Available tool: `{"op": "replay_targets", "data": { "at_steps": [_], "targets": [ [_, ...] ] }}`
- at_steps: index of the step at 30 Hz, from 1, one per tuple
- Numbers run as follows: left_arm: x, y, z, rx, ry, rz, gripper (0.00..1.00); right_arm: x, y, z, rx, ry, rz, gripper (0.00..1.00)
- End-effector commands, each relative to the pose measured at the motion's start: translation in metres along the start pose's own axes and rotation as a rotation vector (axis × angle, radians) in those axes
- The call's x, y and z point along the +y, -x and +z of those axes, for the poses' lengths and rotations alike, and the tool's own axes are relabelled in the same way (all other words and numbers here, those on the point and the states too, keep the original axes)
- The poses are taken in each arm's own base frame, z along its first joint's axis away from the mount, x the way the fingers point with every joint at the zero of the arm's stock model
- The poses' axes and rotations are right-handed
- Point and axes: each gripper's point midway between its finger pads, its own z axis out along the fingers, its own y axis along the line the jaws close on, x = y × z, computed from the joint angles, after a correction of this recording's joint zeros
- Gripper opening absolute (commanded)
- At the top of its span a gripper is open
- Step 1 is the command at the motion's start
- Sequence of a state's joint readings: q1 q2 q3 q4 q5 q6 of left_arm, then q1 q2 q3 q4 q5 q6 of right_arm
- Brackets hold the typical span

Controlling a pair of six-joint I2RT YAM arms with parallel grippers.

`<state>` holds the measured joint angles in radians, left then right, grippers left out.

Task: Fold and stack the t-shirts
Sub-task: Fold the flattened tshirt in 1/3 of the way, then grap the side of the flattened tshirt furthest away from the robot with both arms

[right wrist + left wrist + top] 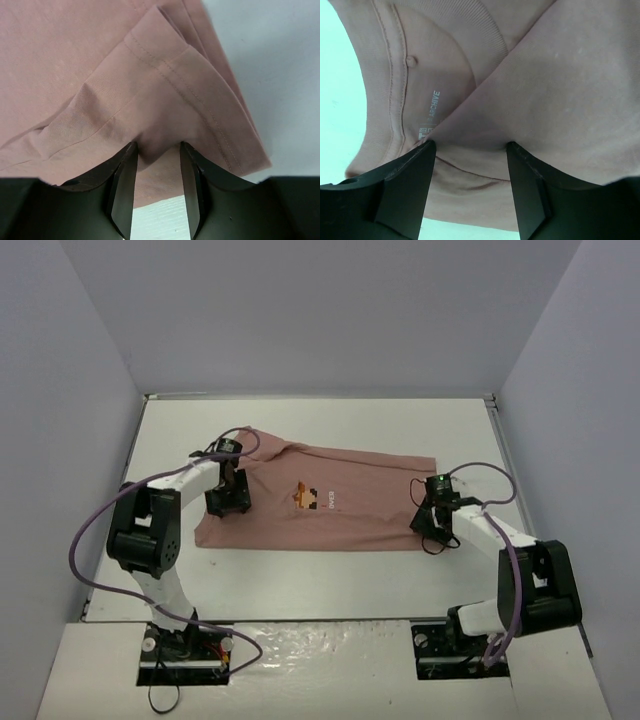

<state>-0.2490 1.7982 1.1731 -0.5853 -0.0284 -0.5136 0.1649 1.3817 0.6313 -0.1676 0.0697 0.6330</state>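
One salmon-pink t-shirt (340,510) lies flat across the white table (330,430), its small pixel graphic (308,497) facing up. My left gripper (228,502) is down on the shirt's left end by the collar. In the left wrist view its jaws (469,145) stand wide apart, with a fold of the shirt (560,90) over the tips and the neck label (435,102) beyond. My right gripper (432,530) is at the shirt's right end. In the right wrist view (158,146) its jaws are partly apart, with a tuck of hemmed cloth (200,90) sunk between the tips.
Grey walls enclose the table on the left (60,440), back and right. Bare white table shows beyond the shirt and in front of it (330,580). The arm bases (185,655) stand at the near edge.
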Motion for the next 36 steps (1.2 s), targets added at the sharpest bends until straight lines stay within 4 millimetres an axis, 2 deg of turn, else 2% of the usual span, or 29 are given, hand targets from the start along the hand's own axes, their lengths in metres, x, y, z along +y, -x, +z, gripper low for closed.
{"op": "replay_targets", "data": {
  "at_steps": [1,4,6,11,12,13,16,17,19,22,23,25,28,29,32,34,36],
  "targets": [
    [0.002,-0.031,0.006,0.063,0.001,-0.050,0.55,-0.028,-0.017,-0.002,-0.016,-0.087,0.118,0.38],
    [0.013,-0.057,0.012,0.111,0.026,-0.081,0.55,-0.038,-0.028,-0.008,-0.005,-0.101,0.149,0.38],
    [0.018,-0.067,0.008,0.108,0.032,-0.098,0.55,-0.039,-0.027,-0.019,-0.022,-0.097,0.174,0.38],
    [0.028,-0.062,-0.019,0.052,0.031,-0.109,0.55,-0.038,-0.017,-0.037,-0.065,-0.082,0.198,0.38],
    [0.026,-0.055,-0.031,0.025,0.011,-0.098,0.55,-0.031,-0.002,-0.048,-0.107,-0.054,0.189,0.38],
    [0.022,-0.047,-0.041,0.000,-0.011,-0.093,0.55,-0.031,0.002,-0.052,-0.120,-0.050,0.171,0.38],
    [0.002,-0.003,-0.079,-0.132,-0.124,-0.083,0.57,-0.010,0.041,-0.073,-0.195,-0.002,0.086,0.39],
    [0.000,0.001,-0.080,-0.137,-0.132,-0.082,0.57,-0.002,0.054,-0.081,-0.223,0.021,0.089,0.39],
    [-0.017,0.052,-0.110,-0.229,-0.224,-0.078,0.57,0.015,0.081,-0.092,-0.252,0.043,0.030,0.39],
    [-0.017,0.096,-0.117,-0.269,-0.272,-0.096,0.57,0.032,0.101,-0.093,-0.252,0.060,-0.021,0.38],
    [-0.019,0.112,-0.118,-0.284,-0.286,-0.087,0.57,0.037,0.107,-0.093,-0.255,0.067,-0.031,0.38],
    [-0.011,0.131,-0.102,-0.267,-0.281,-0.086,0.57,0.046,0.114,-0.094,-0.256,0.088,-0.057,0.38],
    [-0.007,0.159,-0.089,-0.263,-0.328,-0.055,0.57,0.053,0.121,-0.092,-0.257,0.102,-0.083,0.38],
    [-0.007,0.163,-0.077,-0.241,-0.341,-0.045,0.56,0.055,0.123,-0.092,-0.259,0.105,-0.094,0.38],
    [-0.009,0.171,-0.058,-0.218,-0.373,0.022,0.57,0.062,0.121,-0.086,-0.238,0.132,-0.115,0.38],
    [0.007,0.179,-0.047,-0.223,-0.368,0.047,0.57,0.067,0.116,-0.082,-0.213,0.160,-0.125,0.38],
    [0.009,0.185,-0.036,-0.215,-0.387,0.070,0.56,0.068,0.110,-0.078,-0.195,0.173,-0.133,0.38]
  ]
}}
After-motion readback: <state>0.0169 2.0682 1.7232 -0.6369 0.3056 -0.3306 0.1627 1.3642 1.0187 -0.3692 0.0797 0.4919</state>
